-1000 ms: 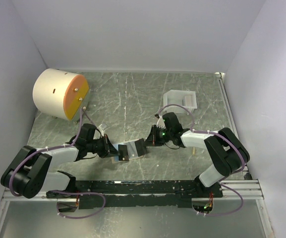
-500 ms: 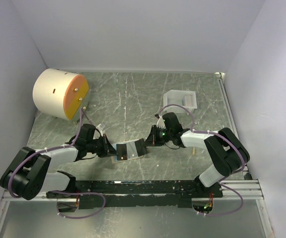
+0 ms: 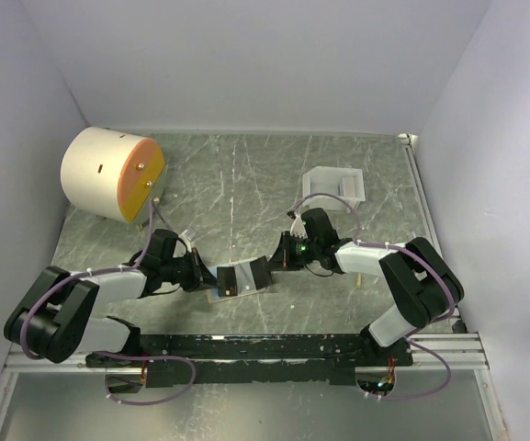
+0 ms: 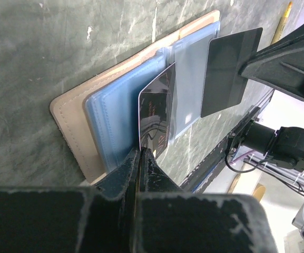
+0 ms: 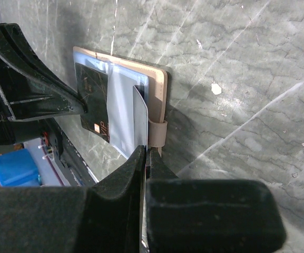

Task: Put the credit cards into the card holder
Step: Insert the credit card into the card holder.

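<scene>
The tan card holder [image 3: 217, 293] lies open on the table between my two grippers, its pale blue pockets [image 4: 115, 113] facing up. My left gripper [image 4: 139, 153] is shut on a black card marked VIP [image 4: 154, 113], whose far end lies over the blue pockets. My right gripper [image 5: 145, 150] is shut on a dark grey card [image 4: 228, 71], seen edge-on in the right wrist view [image 5: 140, 113], at the wallet's strap side [image 5: 158, 132]. In the top view the left gripper [image 3: 202, 274] and the right gripper [image 3: 278, 260] flank the wallet.
A big cream cylinder with an orange face [image 3: 113, 173] lies at the back left. A white box-like tray [image 3: 334, 184] sits at the back right. White walls close in the table on three sides. A thin tan stick [image 3: 361, 276] lies by the right arm.
My left gripper has edged slightly right with the black card over the wallet. The right arm has barely moved.
</scene>
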You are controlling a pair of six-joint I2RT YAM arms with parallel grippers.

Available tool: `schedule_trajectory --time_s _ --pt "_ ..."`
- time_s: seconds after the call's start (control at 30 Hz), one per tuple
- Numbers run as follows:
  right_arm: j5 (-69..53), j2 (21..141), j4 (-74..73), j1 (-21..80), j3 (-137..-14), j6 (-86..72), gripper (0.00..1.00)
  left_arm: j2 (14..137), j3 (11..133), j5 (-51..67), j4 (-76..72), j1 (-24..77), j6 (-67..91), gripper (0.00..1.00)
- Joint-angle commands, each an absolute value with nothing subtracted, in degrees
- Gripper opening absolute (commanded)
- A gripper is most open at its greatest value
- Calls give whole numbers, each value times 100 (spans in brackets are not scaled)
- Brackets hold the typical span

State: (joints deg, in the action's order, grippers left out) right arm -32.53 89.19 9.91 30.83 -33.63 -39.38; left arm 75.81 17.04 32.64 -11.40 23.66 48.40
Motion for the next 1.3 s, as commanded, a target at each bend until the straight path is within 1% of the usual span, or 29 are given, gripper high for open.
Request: schedule_trajectory --time_s 0.0,0.33,0.8,0.93,1.27 --pt "-3077 8845 809 3102 -3298 -3858 0 7690 1684 3354 -1256 2329 5053 7" --pt "-3070 8825 820 3103 -3234 -3847 0 7490 1848 3528 -1075 2281 5016 7" --pt "-3085 8809 870 3103 -3199 -3867 0 7676 1585 3931 -1889 2253 5398 7" --pt "-3076 8774 829 3103 -3198 -3842 0 7889 1452 4168 -2381 2185 5641 7" --pt "-3065 8760 847 3103 -3184 -3867 0 7872 1345 3499 -2132 2167 5401 7"
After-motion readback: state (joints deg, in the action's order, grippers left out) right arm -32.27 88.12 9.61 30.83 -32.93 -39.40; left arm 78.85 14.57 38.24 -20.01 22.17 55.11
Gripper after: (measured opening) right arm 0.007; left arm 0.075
